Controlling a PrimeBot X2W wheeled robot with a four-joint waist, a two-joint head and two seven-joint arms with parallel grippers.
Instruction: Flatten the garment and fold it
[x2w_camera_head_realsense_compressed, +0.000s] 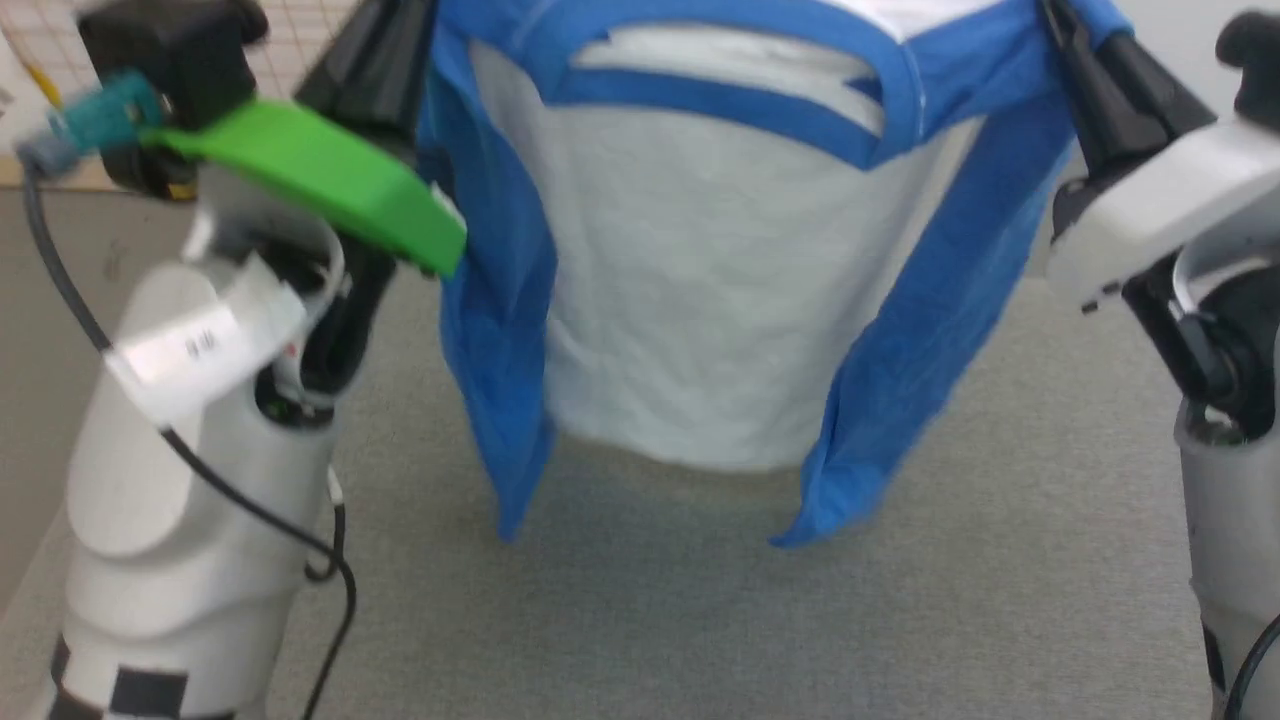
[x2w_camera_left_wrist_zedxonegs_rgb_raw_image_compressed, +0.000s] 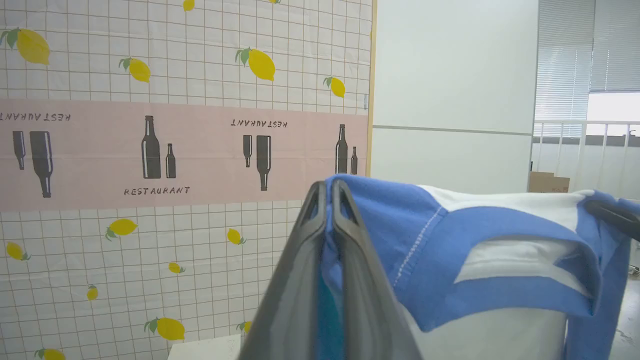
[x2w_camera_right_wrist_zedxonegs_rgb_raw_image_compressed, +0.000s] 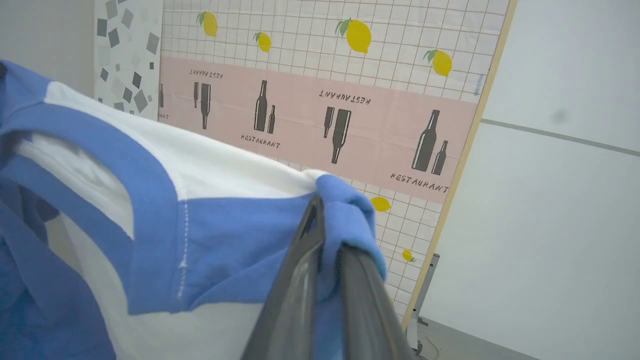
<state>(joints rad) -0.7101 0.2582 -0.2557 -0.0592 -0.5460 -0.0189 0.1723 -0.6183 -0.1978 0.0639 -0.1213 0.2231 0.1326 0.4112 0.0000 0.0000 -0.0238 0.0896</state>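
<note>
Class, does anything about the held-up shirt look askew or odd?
Nothing damaged. The garment hangs between the left gripper and right gripper; shoulder cloth is bunched at the right one, and the neckband sags open.

Both arms are raised at the sides of the head view, the left arm (x2w_camera_head_realsense_compressed: 190, 480) at the left edge and the right arm (x2w_camera_head_realsense_compressed: 1225, 500) at the right. The forearms are held upright and the wrists are bent forward. The left gripper (x2w_camera_left_wrist_zedxonegs_rgb_raw_image_compressed: 327, 189) is pressed shut, with blue cloth of the shirt (x2w_camera_left_wrist_zedxonegs_rgb_raw_image_compressed: 500, 330) pinched between its two dark fingers. The right gripper (x2w_camera_right_wrist_zedxonegs_rgb_raw_image_compressed: 327, 220) is likewise clamped on a bunched blue shoulder, its fingers lying nearly together.
</note>
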